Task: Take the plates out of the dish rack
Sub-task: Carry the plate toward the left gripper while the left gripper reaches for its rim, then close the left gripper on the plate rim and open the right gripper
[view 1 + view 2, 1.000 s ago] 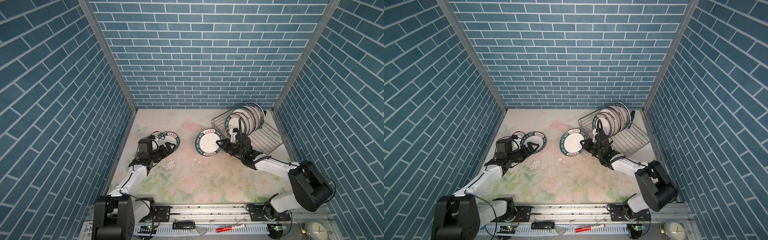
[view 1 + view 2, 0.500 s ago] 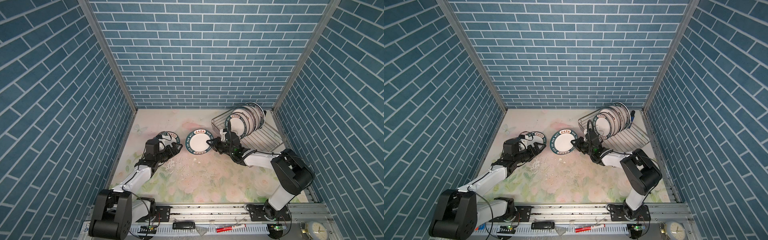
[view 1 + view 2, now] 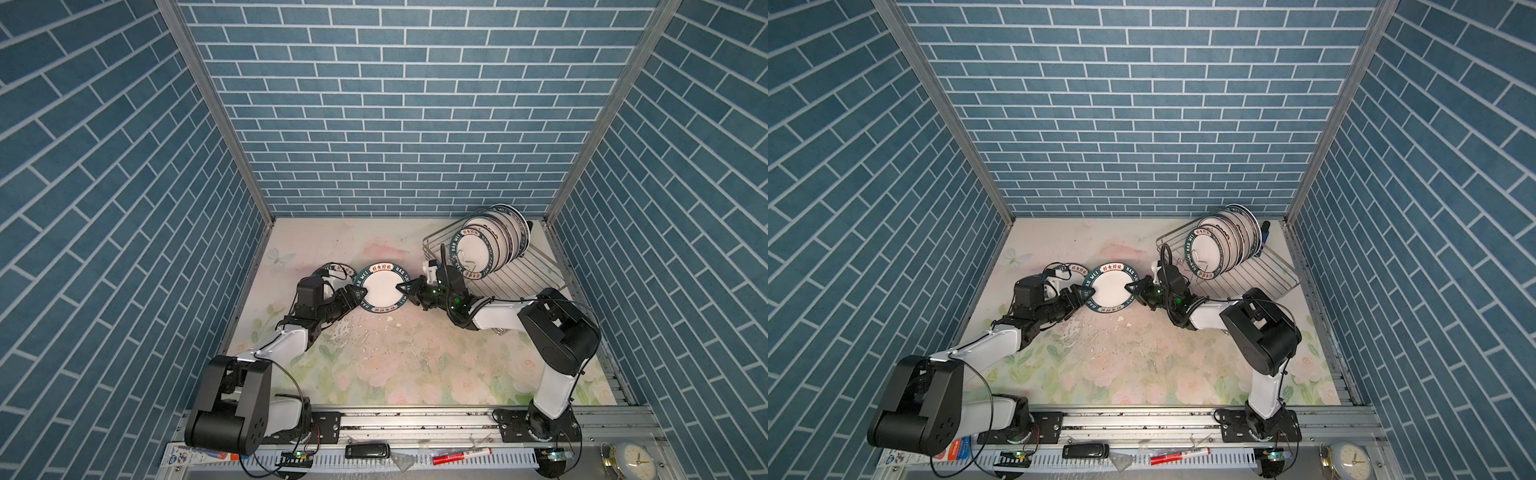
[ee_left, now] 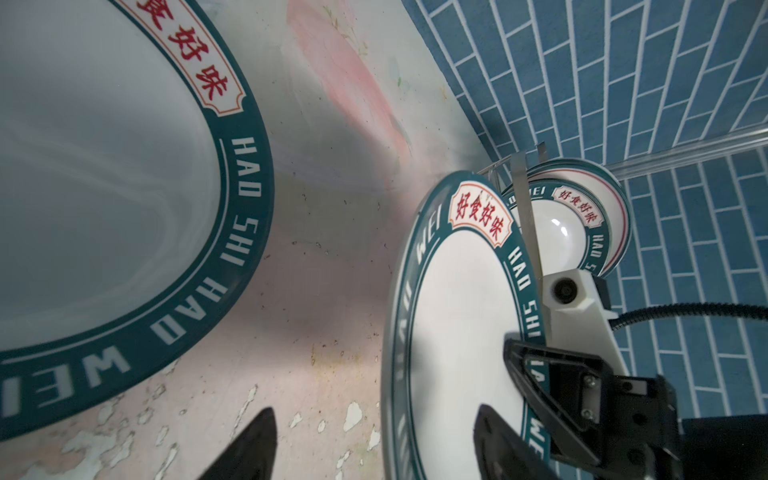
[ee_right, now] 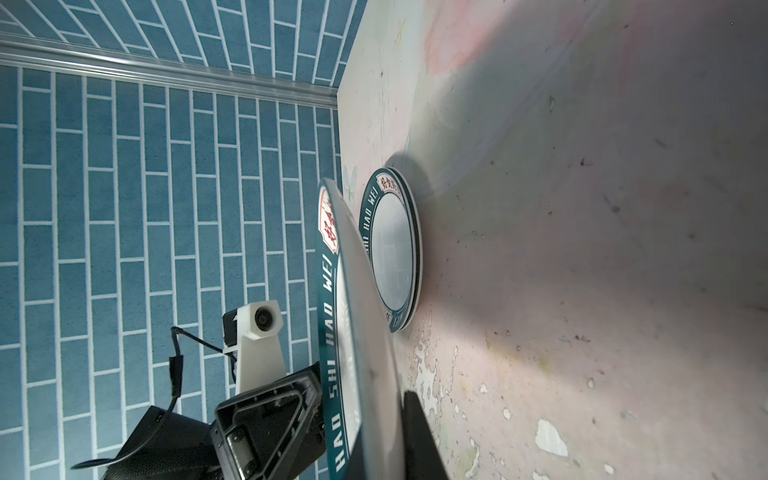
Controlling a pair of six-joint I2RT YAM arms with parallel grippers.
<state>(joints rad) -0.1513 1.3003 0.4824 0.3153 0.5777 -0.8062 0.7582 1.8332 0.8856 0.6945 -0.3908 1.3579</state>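
Rack (image 3: 536,276) at right rear, several plates (image 3: 478,249) upright inside. Stack (image 5: 392,249) of two unloaded ones flat at left. Just beside that stack, aloft and tilted, one plate (image 3: 381,293): clamped at one rim by right gripper (image 3: 404,289), opposite rim straddled by left gripper (image 3: 360,296), jaws apart, not yet biting. Likely hazards: drop and chip on early release by the right, ahead of a firm left pinch; slip or twist under two clamps tugging opposite ways; rim knocking the stack on the way down.
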